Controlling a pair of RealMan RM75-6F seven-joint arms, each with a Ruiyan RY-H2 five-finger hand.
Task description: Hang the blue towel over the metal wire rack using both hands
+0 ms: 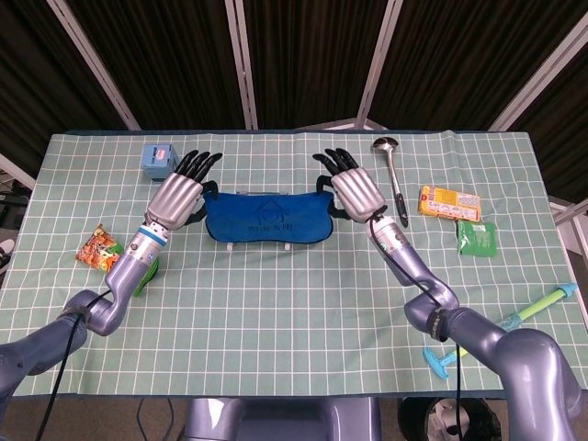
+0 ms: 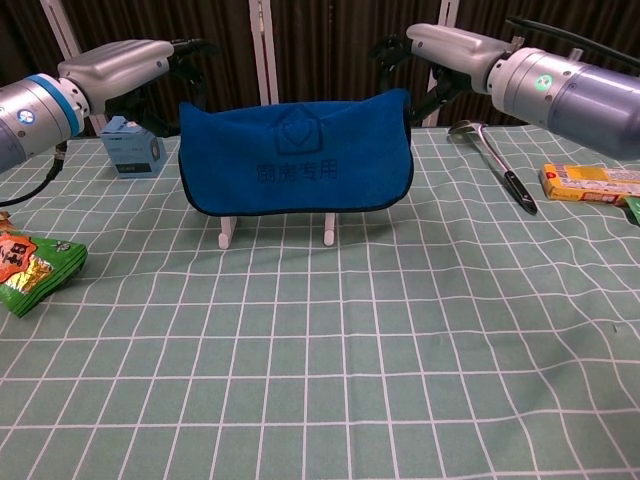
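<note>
I think I am working in a robot test lab, not a home. The table [image 1: 276, 303] has a green checked cloth [image 2: 330, 380], and behind it stand dark panels [image 1: 303, 55] in pale metal frames [image 1: 241, 55]. Small unrelated things lie around: a ladle [image 1: 393, 179], snack packets [image 1: 96, 246], a small blue box [image 1: 157, 158].

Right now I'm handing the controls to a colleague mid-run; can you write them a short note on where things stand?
Left hand: at the blue towel's upper left corner, apparently gripping it, though the contact is partly hidden.
Right hand: at the upper right corner, likewise.
Towel: spread flat and held up by both hands at the metal wire rack, of which only the white feet show below the hem. It hangs fairly level in the chest view.
Done: towel is at the rack.
Left: lower the towel over the rack, let go with both hands, draw them clear, and check that the towel stays put.
</note>
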